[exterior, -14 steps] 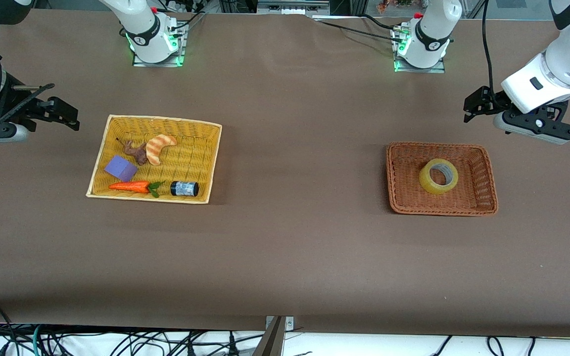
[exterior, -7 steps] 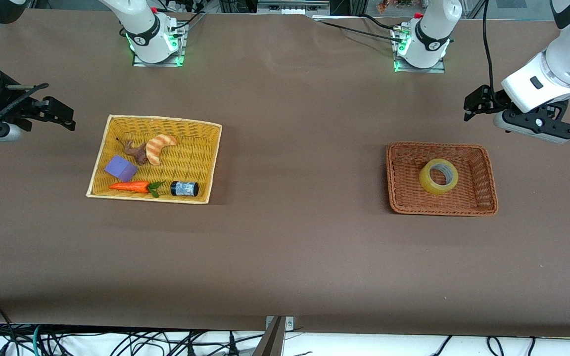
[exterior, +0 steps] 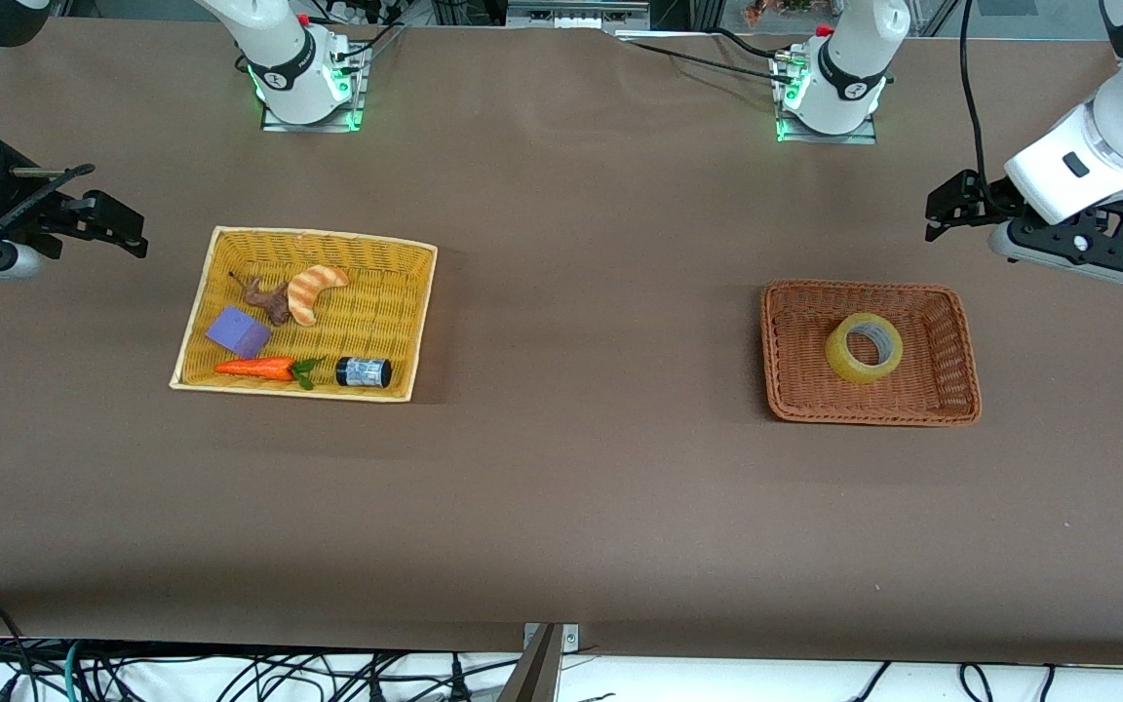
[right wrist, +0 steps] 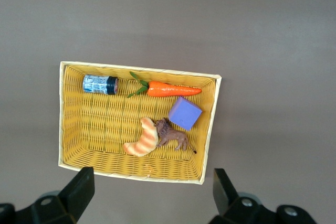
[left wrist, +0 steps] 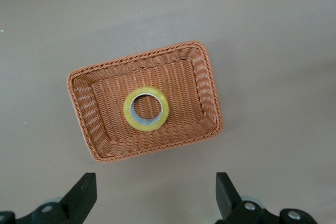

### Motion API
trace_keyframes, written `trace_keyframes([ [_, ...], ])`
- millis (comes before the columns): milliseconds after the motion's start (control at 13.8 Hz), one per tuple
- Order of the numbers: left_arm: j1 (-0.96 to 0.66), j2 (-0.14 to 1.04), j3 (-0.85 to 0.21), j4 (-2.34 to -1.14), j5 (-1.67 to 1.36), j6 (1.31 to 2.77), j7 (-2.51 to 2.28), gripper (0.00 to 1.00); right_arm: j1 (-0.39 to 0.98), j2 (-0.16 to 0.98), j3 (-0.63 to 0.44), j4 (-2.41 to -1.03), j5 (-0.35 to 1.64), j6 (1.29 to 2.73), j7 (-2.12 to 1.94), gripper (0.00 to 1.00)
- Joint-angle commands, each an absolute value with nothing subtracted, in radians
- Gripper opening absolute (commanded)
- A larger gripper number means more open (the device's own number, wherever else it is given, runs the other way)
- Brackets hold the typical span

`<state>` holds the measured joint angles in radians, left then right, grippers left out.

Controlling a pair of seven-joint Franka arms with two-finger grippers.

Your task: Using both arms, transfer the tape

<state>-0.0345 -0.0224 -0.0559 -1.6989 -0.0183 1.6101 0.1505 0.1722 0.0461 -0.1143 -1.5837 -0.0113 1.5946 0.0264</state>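
Brown surface (exterior: 571, 487): tape (exterior: 864, 347) lay in brown basket (exterior: 951, 390); we held left tool (left wrist: 155, 203) and right tool (right wrist: 152, 198) released, hovering.

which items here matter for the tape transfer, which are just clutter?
Job:
tape roll, lying in the brown basket
yellow basket, the likely destination
left gripper and right gripper, both open, both up over bare table

Clutter, all in the yellow basket:
carrot
purple block
croissant
toy animal
small jar
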Motion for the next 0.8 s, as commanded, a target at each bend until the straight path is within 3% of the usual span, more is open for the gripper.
trace_keyframes([
  [0,-0.029,0.002,-0.06,-1.672,0.003,1.601,0.141,1.0,0.167,0.041,-0.114,-1.568,-0.015,1.572,0.011,1.0],
  [724,-0.025,0.048,-0.061,-1.612,0.003,1.623,0.152,1.0,0.167,0.041,-0.112,-1.568,-0.015,1.574,0.011,1.0],
])
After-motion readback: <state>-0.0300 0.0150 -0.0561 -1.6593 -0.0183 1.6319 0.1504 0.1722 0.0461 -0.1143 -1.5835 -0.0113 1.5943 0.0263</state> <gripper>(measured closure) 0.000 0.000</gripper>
